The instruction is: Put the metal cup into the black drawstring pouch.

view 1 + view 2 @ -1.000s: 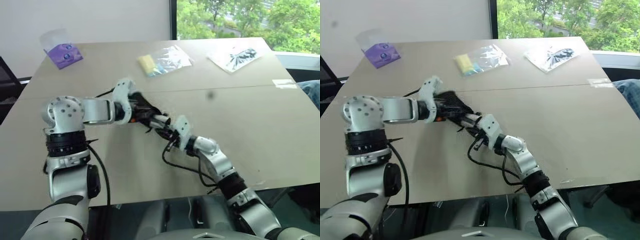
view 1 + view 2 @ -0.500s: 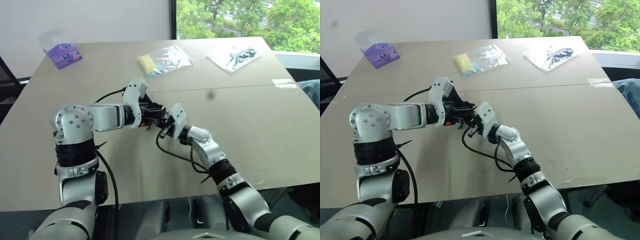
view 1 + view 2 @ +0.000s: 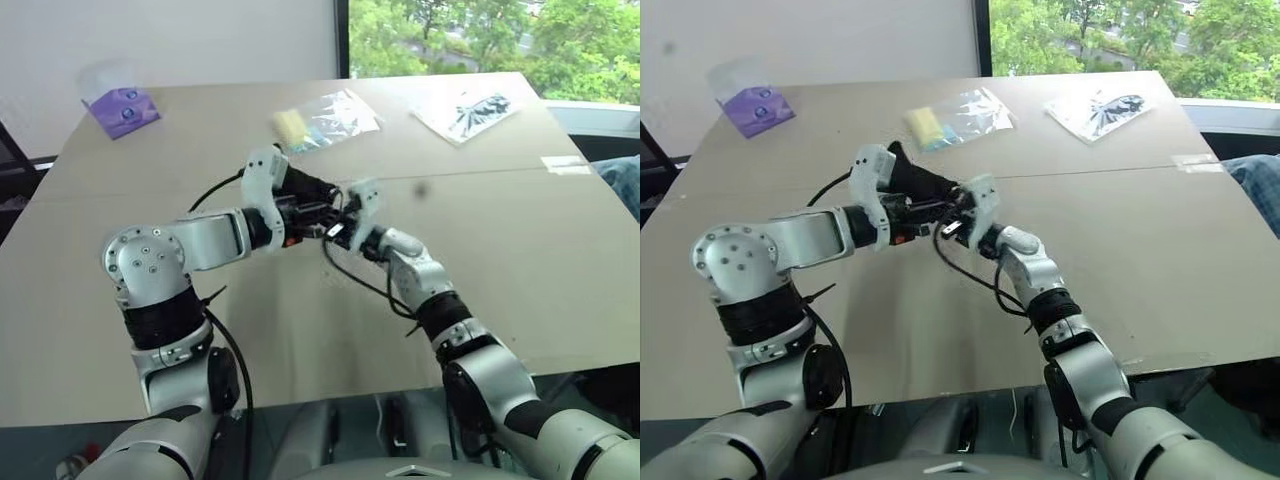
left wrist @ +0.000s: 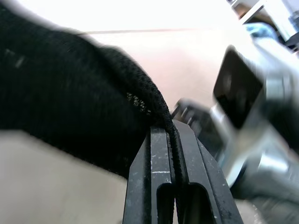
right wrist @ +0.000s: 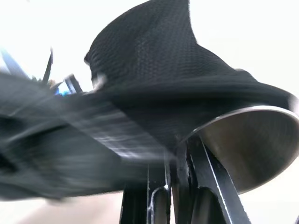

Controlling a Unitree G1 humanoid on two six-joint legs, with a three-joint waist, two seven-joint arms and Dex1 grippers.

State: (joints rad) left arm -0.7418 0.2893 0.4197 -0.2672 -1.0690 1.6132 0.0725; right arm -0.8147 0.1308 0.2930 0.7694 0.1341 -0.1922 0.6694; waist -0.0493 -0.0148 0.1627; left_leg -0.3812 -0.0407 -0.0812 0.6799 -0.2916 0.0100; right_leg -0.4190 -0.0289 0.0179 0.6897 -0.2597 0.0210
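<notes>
Above the middle of the table my two grippers meet. My left gripper (image 4: 170, 133) is shut on the rim of the black drawstring pouch (image 4: 70, 84), which bulges up between the hands as a dark shape (image 3: 308, 188). My right gripper (image 5: 182, 151) is shut on the wall of the metal cup (image 5: 250, 140). The cup's shiny open mouth faces the wrist camera, and the pouch fabric (image 5: 154, 70) drapes over the cup's far part. From the head views, the right gripper (image 3: 956, 214) sits against the pouch's opening and the cup itself is hidden behind the hands.
At the table's far side lie a purple packet in a clear bag (image 3: 122, 105), a yellow item in a clear bag (image 3: 320, 122) and a clear bag with black pieces (image 3: 470, 112). A strip of tape (image 3: 565, 163) lies far right. A seam (image 3: 500, 175) crosses the table.
Both hands have risen off the table and moved toward its far side together, carrying the pouch and cup. The left forearm has swung in toward the middle.
</notes>
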